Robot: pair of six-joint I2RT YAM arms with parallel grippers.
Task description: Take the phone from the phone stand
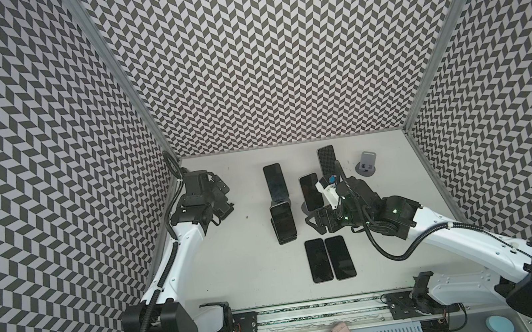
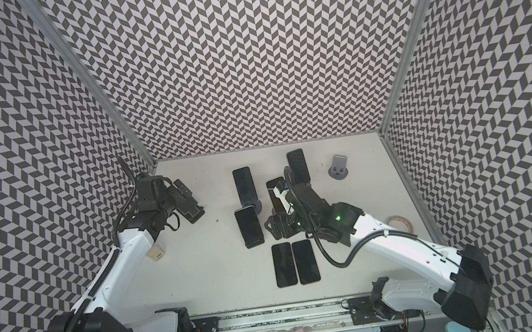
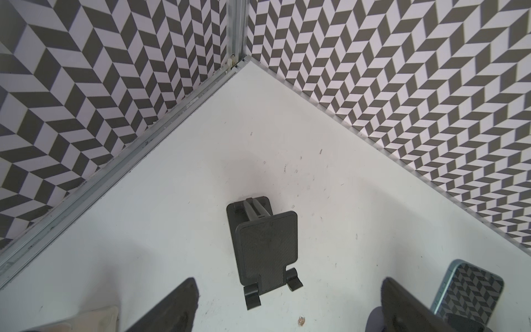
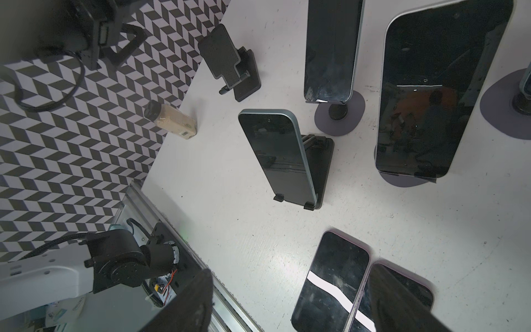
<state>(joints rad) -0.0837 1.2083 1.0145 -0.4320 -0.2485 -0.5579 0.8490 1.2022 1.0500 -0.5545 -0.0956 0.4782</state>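
Observation:
Several dark phones lean on stands mid-table: one [image 1: 275, 181] on a round-based stand, one [image 1: 283, 222] on a black folding phone stand [image 4: 321, 161], one [image 1: 310, 191] and a rear one [image 1: 327, 160] that mirrors the wall. My right gripper [image 1: 316, 223] hovers just in front of the third phone, open, with nothing between its fingertips [image 4: 189, 301]; below it lie two flat phones [image 4: 330, 281]. My left gripper [image 1: 221, 197] stands open at the back left, above an empty black stand [image 3: 267, 250].
An empty grey stand [image 1: 367, 164] sits at the back right. A small beige bottle [image 4: 171, 119] lies by the left wall. A tape roll [image 2: 401, 222] lies near the right wall. Patterned walls close three sides.

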